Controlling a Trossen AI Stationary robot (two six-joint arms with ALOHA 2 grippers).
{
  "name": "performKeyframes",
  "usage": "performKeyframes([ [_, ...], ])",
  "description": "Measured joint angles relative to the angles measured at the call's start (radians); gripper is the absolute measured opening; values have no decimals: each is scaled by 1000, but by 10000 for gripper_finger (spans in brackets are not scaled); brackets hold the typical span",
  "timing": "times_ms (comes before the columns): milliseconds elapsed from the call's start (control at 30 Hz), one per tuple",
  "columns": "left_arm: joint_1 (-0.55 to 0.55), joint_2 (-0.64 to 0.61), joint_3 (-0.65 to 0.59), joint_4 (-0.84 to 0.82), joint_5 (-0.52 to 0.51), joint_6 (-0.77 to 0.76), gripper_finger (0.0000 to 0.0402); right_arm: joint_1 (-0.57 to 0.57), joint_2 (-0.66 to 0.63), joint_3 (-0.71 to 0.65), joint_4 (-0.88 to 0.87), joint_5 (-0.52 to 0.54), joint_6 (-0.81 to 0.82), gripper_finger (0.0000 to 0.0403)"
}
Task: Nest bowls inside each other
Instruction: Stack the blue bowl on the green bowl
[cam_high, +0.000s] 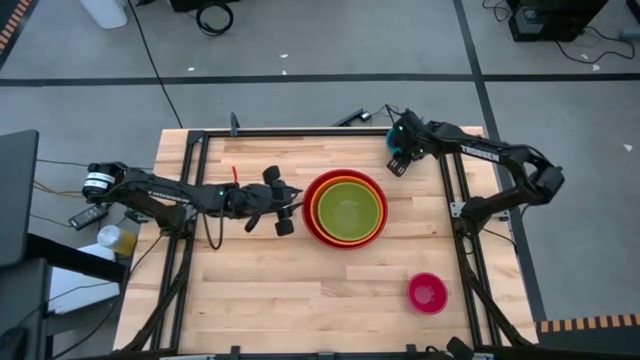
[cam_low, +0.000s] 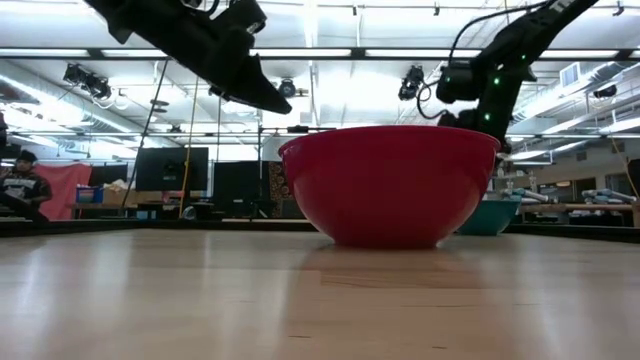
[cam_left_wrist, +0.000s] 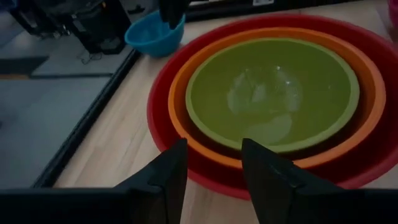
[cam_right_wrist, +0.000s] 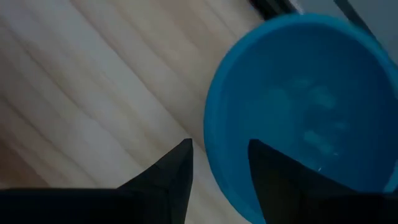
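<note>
The left arm is stretched across the table from the left edge, with its wrist held tilted and raised well above the table. The left gripper (cam_high: 288, 208) is held with its fingers (cam_left_wrist: 166, 180) parted, and nothing is gripped between them. The right arm is bent at the elbow near the right edge and folded back toward the far side of the table. The right gripper (cam_high: 397, 150) is pointed downward, its fingers (cam_right_wrist: 177, 174) spread apart with one on either side of a rim, not clamped.
</note>
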Motion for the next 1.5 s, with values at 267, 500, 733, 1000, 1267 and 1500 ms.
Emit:
performKeyframes([
  [267, 0, 0, 1, 64, 0, 4, 153, 0, 27, 0, 50, -37, 25, 162],
  [500, 2, 1, 1, 45, 0, 5, 153, -7, 122, 0, 109, -18, 27, 159],
  [733, 46, -1, 1, 68, -25, 31, 153, -19, 197, 0, 70, 14, 26, 86],
  [1000, 81, -2, 27, 85, -26, 78, 153, 79, 105, -3, -151, 92, 91, 29],
  [1267, 80, -3, 92, 87, -25, 133, 153, 395, -141, 19, -230, 81, 299, 15],
  [1500, 93, -3, 93, 85, -25, 202, 153, 715, -172, 96, -101, 140, 333, 17],
])
